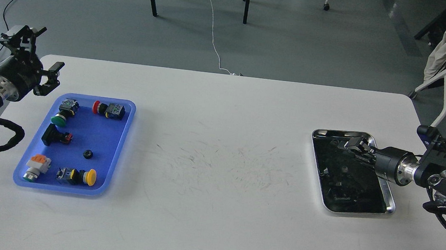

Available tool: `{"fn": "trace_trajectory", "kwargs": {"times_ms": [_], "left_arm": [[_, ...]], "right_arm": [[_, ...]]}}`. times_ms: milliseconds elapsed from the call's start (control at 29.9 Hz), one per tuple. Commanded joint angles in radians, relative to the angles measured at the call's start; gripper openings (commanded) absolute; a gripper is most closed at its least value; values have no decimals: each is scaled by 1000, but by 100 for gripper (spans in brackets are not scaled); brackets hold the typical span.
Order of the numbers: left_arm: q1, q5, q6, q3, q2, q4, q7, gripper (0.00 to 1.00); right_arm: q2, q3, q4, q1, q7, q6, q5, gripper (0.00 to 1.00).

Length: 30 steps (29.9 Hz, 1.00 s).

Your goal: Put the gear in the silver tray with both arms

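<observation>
The gear (87, 154) is a small black toothed ring lying in the blue tray (121, 147) at the left. The silver tray (390, 200) sits at the right with a dark mirror-like bottom. My left gripper (44, 50) is open and empty, raised off the blue tray's far left corner, well away from the gear. My right gripper (347, 145) reaches in from the right, low over the far part of the silver tray. It is dark against the tray's bottom and its fingers cannot be told apart. Dark reflections show in the tray beneath it.
The blue tray also holds several push-button switches with green (58, 119), red (96, 107) and yellow (91, 177) caps around the gear. The white table's (219, 162) middle is scuffed. Chair legs and cables stand on the floor beyond the far edge.
</observation>
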Motion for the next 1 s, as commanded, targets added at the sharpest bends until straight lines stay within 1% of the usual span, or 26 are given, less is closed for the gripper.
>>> {"fn": "trace_trajectory", "kwargs": {"times_ms": [0,33,67,100,167,201,334,401,568,635,769,902,969], "left_arm": [[0,0,0,0,-1,0,0,97],[0,0,0,0,-1,0,0,97],[0,0,0,0,-1,0,0,97],[0,0,0,0,-1,0,0,97],[0,0,0,0,-1,0,0,97],[2,-1,0,0,0,-3,0,97],[2,-5,0,0,5,-5,6,97],[2,-6,0,-2,8,-9,6,97],[5,-8,0,-5,78,-54,6,97],[8,-8,0,-6,97,-70,23,97],[11,-11,0,-11,121,-98,28,97],[43,-14,0,-8,135,-123,28,97],[49,-14,0,-6,137,-127,28,97]], "right_arm": [[1,2,5,5,0,1,1,35],[1,5,11,5,0,1,1,36],[1,6,15,7,0,-1,3,40],[1,8,15,7,0,-1,3,44],[-7,12,15,14,-4,-7,3,57],[-12,14,14,25,-9,-7,5,61],[-47,63,15,44,-12,1,67,70],[-53,90,14,40,-12,-7,86,72],[-53,161,17,27,-9,-13,95,72],[-53,199,15,10,-9,-21,129,73],[-53,271,18,-7,-9,-34,173,76],[-53,331,31,-32,-9,-39,268,76],[-53,366,31,-38,-9,-50,319,79]]}}
